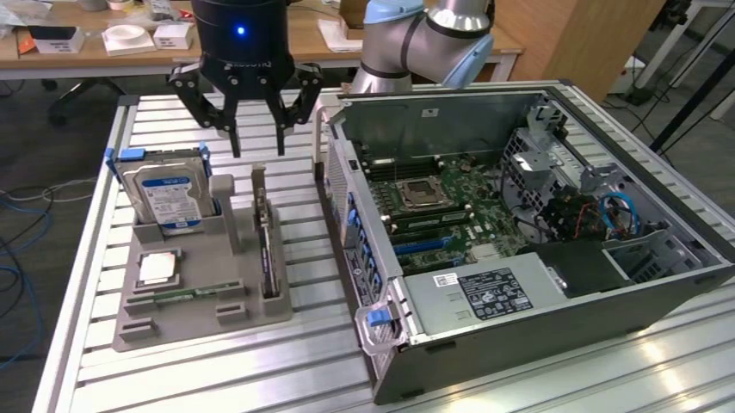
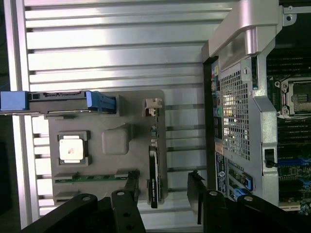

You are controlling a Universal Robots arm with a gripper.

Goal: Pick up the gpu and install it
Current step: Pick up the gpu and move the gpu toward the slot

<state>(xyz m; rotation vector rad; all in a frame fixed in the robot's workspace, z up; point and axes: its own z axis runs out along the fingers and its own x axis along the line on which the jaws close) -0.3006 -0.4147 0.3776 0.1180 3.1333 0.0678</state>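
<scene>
The tool (image 1: 260,142) hangs wide apart above the gpu (image 1: 268,249), which stands on edge. It looks light, stiff and fragile, and is probably best pinched across the bare top edge.

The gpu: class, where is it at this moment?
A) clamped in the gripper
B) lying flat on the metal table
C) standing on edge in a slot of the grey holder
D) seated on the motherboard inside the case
C: the gpu stands on edge in a slot of the grey holder, beside the computer case, while the open gripper hangs above it, holding nothing.
</scene>
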